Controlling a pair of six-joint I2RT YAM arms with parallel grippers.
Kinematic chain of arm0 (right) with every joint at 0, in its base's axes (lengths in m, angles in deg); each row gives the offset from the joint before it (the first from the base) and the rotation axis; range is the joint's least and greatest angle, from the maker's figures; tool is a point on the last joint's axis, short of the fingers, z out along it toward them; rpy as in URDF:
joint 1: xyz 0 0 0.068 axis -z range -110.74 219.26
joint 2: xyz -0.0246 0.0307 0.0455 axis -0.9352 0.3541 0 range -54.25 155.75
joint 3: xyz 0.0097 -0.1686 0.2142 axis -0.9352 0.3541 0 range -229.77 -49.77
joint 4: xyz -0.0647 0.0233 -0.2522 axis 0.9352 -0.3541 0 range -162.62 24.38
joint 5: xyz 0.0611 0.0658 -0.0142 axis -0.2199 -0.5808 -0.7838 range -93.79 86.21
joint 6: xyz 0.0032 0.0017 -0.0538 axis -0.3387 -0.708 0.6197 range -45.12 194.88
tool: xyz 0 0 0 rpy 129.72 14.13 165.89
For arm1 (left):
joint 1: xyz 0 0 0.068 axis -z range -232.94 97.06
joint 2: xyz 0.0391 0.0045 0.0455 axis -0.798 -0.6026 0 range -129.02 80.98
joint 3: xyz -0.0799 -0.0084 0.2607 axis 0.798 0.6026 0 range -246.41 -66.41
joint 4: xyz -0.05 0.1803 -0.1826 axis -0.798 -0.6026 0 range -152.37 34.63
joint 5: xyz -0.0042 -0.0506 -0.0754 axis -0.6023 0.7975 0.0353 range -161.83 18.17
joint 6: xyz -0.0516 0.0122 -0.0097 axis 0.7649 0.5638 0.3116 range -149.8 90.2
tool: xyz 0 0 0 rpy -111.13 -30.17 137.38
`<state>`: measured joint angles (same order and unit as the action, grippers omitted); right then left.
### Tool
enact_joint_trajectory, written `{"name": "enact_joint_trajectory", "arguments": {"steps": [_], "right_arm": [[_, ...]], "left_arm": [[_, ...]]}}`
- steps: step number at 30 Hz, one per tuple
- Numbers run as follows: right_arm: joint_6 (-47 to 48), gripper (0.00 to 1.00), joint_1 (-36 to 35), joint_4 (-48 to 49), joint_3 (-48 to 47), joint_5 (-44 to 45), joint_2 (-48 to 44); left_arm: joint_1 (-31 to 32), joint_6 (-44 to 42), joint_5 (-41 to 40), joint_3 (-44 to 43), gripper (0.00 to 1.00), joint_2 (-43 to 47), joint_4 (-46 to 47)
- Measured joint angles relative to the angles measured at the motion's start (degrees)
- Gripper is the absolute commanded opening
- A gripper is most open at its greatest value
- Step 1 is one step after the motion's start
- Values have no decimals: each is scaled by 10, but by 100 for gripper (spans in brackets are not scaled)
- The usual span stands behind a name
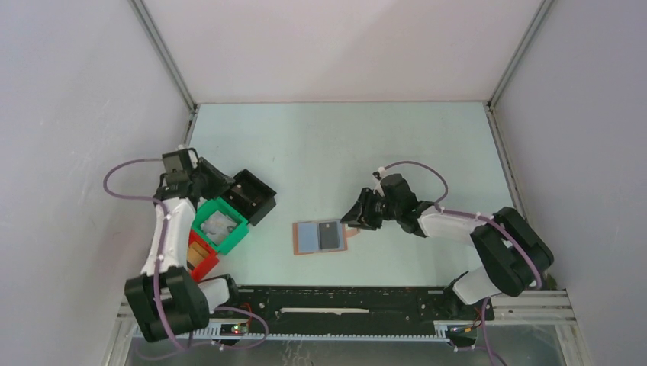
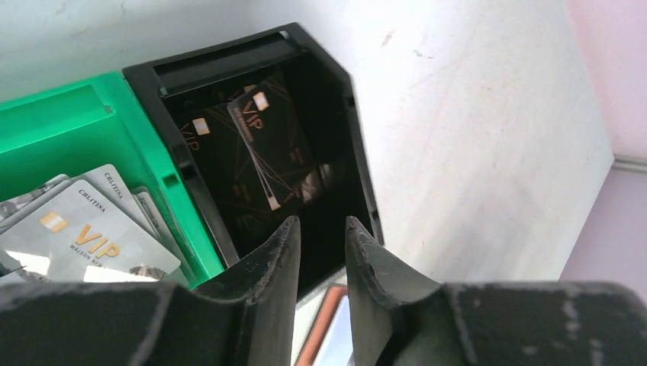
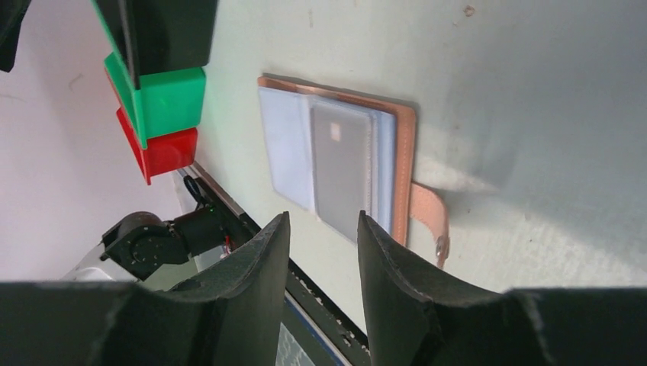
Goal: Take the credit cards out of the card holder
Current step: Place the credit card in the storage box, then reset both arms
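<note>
Left tool [image 2: 322,229] hangs part-open and empty over the black bin [image 2: 355,145], left of the overhead frame. Right tool [image 3: 324,229] gapes empty beside the card holder [image 1: 305,238], spread flat on the desk [image 1: 427,152] at centre. Its dark credit card [image 3: 339,164] looks thin, stiff and slick, so I'd pinch its exposed short edge.

Card holder [image 1: 320,238] right of three bins [image 1: 207,211]

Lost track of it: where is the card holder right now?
In the top view the card holder lies open on the table, between the green bin on its left and the right claw at its right edge.
</note>
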<state>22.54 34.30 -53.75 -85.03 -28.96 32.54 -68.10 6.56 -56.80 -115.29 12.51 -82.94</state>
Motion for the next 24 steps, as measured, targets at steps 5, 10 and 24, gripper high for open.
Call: {"name": "enact_joint_trajectory", "arguments": {"steps": [5,10,24], "right_arm": [[29,54,6,-54,-6,22,-75],[104,60,9,-180,-92,84,-155],[280,94,32,-431,-301,424,-356]], "left_arm": [[33,-30,-8,-38,38,80,-55],[112,-54,-12,-96,41,121,-85],[271,-79,-21,-304,44,129,-125]]}}
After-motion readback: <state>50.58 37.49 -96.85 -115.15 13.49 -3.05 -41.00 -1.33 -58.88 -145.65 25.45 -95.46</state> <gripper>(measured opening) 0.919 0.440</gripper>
